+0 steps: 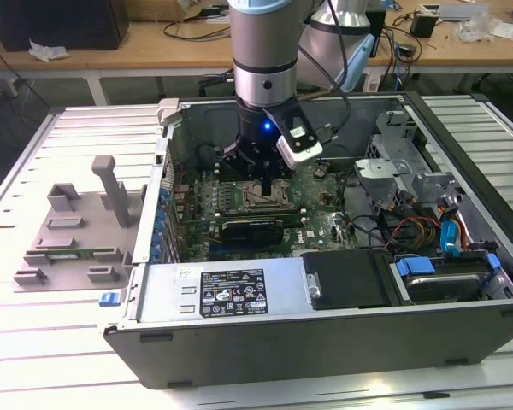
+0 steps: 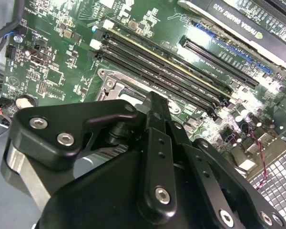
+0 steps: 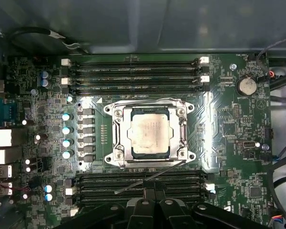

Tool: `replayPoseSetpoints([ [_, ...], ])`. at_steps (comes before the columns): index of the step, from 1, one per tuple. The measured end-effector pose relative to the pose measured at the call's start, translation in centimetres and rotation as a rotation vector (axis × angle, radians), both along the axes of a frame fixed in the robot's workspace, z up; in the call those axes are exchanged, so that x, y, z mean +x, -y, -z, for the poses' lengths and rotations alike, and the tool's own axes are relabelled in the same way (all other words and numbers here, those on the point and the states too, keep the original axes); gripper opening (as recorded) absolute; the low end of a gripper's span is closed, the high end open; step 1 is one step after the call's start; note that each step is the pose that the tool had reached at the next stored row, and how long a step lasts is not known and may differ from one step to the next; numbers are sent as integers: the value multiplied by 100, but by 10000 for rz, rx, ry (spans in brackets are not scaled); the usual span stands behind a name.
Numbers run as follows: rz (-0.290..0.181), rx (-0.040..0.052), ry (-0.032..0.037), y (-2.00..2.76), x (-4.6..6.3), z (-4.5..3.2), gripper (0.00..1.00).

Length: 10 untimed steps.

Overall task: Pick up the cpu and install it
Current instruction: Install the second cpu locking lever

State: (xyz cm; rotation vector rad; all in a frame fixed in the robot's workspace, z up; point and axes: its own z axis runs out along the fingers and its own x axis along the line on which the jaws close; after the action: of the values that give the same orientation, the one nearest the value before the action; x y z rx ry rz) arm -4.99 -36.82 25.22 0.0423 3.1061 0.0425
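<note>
The cpu (image 3: 149, 133) sits in the metal-framed socket (image 3: 117, 134) between memory slots (image 3: 133, 76) — pincer (image 1: 266, 186) closed and empty

Dull silvery metal cpu (image 3: 148, 134), bright metal socket frame (image 3: 118, 135), glossy green motherboard (image 3: 229, 119)

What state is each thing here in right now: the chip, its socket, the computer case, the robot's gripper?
cpu: lying flat inside the socket, not held.
socket: metal frame around the cpu, a thin lever wire lying loose across its edge.
computer case: on its side, panel off, motherboard exposed.
gripper: hanging above the socket, clear of the cpu.
grey plastic fixture: on the table beside the case.
</note>
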Motion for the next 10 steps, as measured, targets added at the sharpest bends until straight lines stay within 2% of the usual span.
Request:
replayPoseSetpoints([
  [6, -11, 0, 2, 0, -6, 91, 11],
  [10, -642, -26, 2, -4, -24, 176, 11],
])
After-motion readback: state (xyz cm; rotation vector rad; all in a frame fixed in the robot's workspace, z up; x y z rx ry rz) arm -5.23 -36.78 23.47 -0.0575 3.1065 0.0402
